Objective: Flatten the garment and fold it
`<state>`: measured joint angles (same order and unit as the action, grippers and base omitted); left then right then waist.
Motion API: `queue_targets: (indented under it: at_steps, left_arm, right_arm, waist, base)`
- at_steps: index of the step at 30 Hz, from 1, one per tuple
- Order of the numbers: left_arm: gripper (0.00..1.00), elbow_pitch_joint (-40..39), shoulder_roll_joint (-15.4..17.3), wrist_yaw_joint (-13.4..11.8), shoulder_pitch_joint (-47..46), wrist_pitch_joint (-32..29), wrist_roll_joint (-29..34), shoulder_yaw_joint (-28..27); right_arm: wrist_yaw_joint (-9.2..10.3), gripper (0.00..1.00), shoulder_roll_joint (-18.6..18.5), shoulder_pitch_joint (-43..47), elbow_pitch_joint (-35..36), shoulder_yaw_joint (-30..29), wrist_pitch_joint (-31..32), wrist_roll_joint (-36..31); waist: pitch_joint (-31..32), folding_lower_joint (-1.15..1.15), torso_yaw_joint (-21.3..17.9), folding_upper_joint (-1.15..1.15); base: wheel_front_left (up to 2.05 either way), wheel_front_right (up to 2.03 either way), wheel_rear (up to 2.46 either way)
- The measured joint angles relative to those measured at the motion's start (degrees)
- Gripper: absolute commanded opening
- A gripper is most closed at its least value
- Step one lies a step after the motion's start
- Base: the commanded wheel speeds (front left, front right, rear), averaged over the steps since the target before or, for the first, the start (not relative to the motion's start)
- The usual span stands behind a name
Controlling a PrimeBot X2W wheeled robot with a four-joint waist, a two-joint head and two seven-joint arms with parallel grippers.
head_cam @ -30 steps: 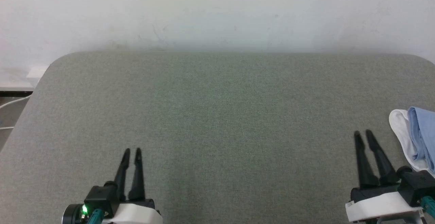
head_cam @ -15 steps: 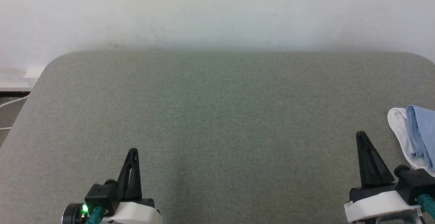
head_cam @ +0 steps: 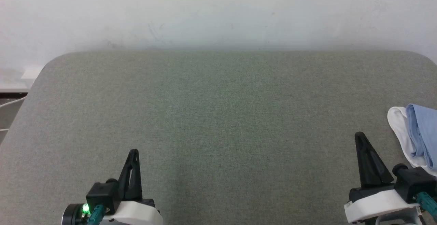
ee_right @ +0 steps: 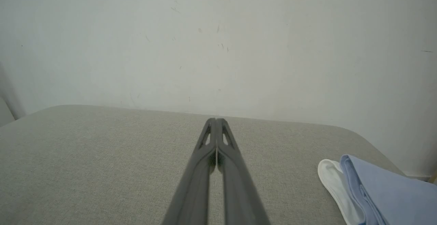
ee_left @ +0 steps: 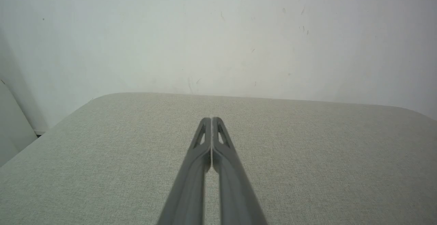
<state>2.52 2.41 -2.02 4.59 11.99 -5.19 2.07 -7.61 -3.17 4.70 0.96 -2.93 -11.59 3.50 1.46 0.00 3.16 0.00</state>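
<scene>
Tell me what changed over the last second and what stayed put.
Both hands closed: the left hand and right hand stood slightly open a second ago and are now shut, on nothing. The light blue shirt with white collar lies as before at the right edge of the grey-green fabric-covered table, untouched; the slight shift of the head view is the camera's.

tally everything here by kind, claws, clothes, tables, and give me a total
claws: 2, the left claw and the right claw, both shut
garment: 1, light blue and white, lying beside the right claw
table: 1, grey
total: 4
</scene>
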Motion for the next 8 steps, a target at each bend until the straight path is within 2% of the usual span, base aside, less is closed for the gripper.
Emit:
queue_targets:
  at_steps: [8]
  left_arm:
    - [0.00,-0.1,0.0,0.0,-0.1,-1.1,0.3,-0.1]
  right_arm:
    - [0.00,0.00,0.0,-0.4,0.0,0.3,1.0,-0.1]
  waist:
    - [-0.1,0.00,-0.3,0.00]
  base:
    - [0.00,0.00,0.00]
